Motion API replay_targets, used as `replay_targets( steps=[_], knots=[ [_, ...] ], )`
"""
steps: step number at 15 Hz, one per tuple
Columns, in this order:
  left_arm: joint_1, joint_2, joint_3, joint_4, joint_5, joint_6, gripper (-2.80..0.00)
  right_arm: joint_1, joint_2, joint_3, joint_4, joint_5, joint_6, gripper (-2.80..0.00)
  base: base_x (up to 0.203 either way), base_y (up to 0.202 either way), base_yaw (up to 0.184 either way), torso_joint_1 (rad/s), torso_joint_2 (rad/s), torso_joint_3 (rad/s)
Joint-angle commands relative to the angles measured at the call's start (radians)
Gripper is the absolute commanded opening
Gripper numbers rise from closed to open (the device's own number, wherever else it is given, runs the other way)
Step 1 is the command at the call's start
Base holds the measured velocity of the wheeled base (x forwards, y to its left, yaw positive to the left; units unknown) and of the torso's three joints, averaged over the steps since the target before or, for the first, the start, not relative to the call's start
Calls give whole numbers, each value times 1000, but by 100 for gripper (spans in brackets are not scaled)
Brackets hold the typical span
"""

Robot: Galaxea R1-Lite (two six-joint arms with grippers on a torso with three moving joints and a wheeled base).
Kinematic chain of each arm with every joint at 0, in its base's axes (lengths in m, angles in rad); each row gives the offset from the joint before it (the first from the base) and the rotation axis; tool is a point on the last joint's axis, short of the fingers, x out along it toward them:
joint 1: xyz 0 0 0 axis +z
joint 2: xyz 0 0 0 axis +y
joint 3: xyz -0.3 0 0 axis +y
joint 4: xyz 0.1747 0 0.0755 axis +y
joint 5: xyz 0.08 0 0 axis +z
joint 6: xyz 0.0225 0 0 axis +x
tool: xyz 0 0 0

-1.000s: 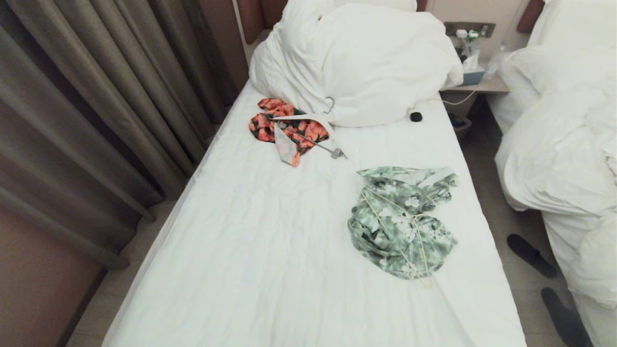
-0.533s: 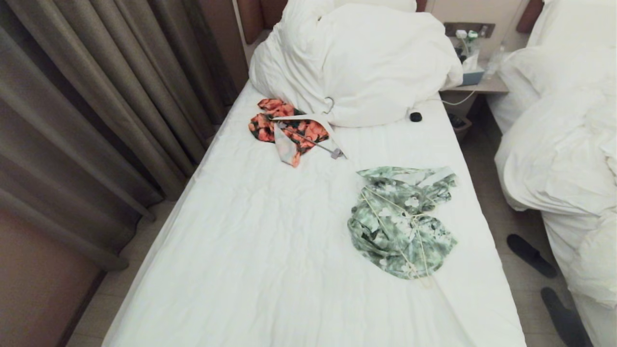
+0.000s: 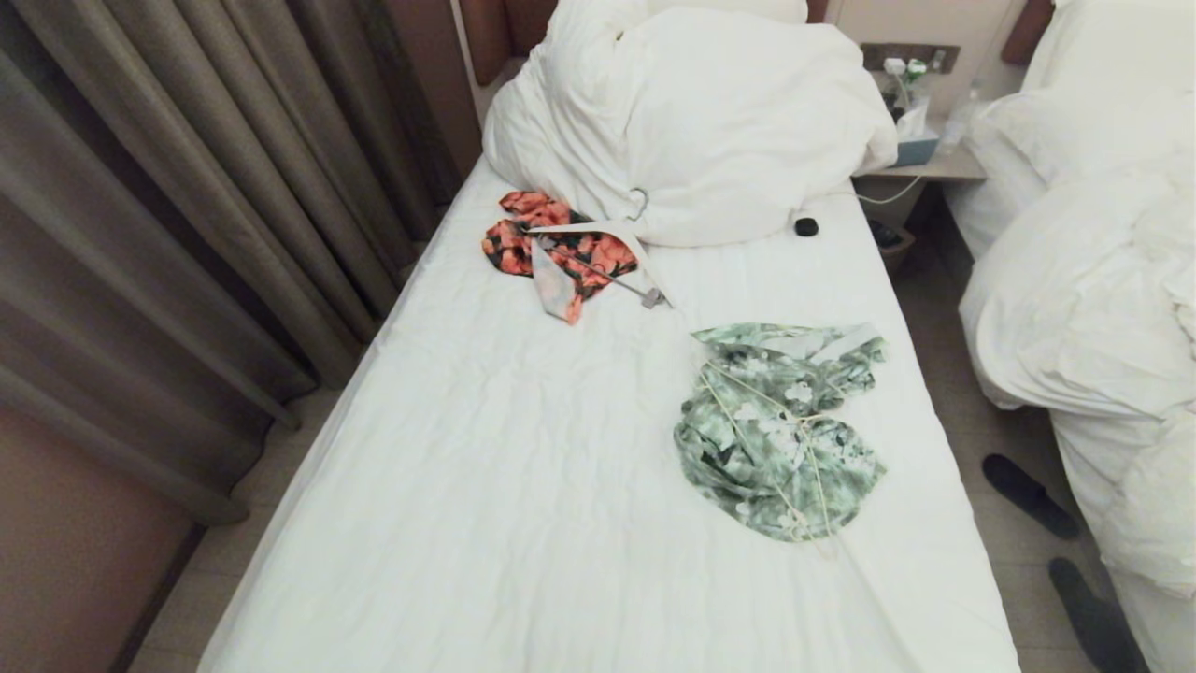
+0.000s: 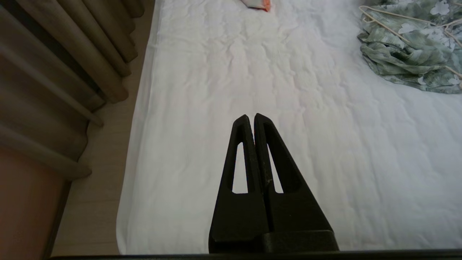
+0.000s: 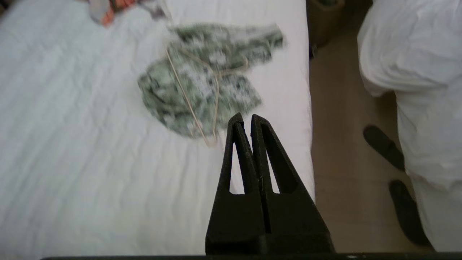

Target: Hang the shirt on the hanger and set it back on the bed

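Both grippers, left [image 4: 251,116] and right [image 5: 244,116], hang pressed together, empty, above the bed [image 3: 523,523]. We find the shirt [image 3: 775,435] lying crumpled there under the hanger [image 3: 811,467], unmoved since earlier; its collar is indistinct.

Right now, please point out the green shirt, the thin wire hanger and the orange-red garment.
shirt [image 3: 747,458]: head view, lower crumpled body.
hanger [image 3: 747,391]: head view, long wire arm across the shirt.
orange-red garment [image 3: 509,245]: head view, left bunched part near the duvet.
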Motion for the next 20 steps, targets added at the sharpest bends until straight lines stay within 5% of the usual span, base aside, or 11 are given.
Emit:
replay_targets(
  steps=[1, 6, 12, 20],
  knots=[
    [0, 2, 0, -1, 0, 0, -280, 1, 1, 7, 34, -2, -15, -280, 0, 0, 0, 0, 0, 0],
    [0, 2, 1, -6, 3, -8, -280, 1, 1, 4, 78, -2, -39, -280, 0, 0, 0, 0, 0, 0],
    [1, 2, 4, -11, 39, -140, -280, 1, 1, 5, 76, -1, -45, -280, 0, 0, 0, 0, 0, 0],
    [0, 2, 4, -14, 41, -141, -280, 1, 1, 5, 78, 5, -81, -280, 0, 0, 0, 0, 0, 0]
  ],
)
